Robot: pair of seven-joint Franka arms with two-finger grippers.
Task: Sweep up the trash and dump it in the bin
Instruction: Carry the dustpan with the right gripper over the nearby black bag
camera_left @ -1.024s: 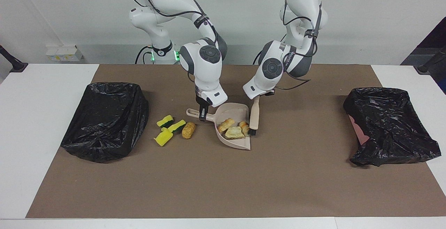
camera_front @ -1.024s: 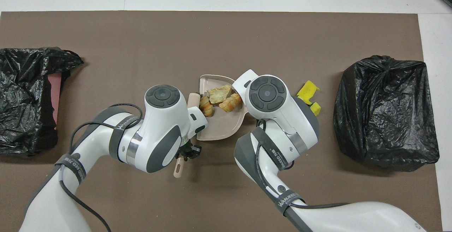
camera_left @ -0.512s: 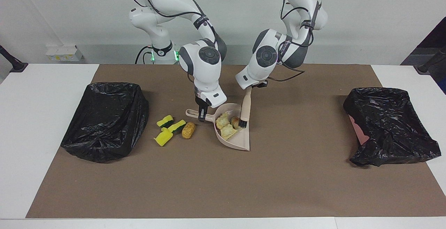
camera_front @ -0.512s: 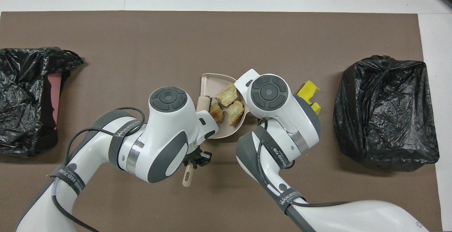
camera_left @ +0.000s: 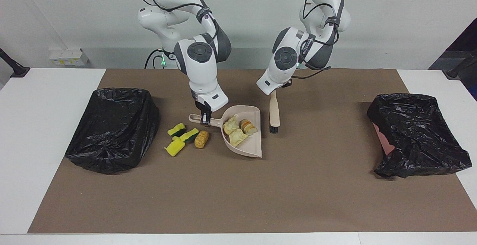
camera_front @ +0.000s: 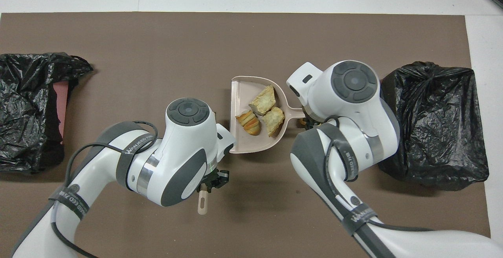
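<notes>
Right gripper (camera_left: 205, 118): fingers clamped on dustpan (camera_left: 250, 146) handle.
Left gripper (camera_left: 274, 91): fingers gripping brush (camera_left: 274, 116), beside dustpan.
Pastry pieces (camera_left: 237, 129): inside dustpan.

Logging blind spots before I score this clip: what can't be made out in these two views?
- Overhead view: the sponges and the brown lump are covered by the right arm.
- Overhead view: the brush is hidden by the left arm, apart from its handle end.
- Both views: the insides of the two black bins; crumpled liners hide any contents.
- Overhead view: the left claw's grip, tucked under its wrist.
</notes>
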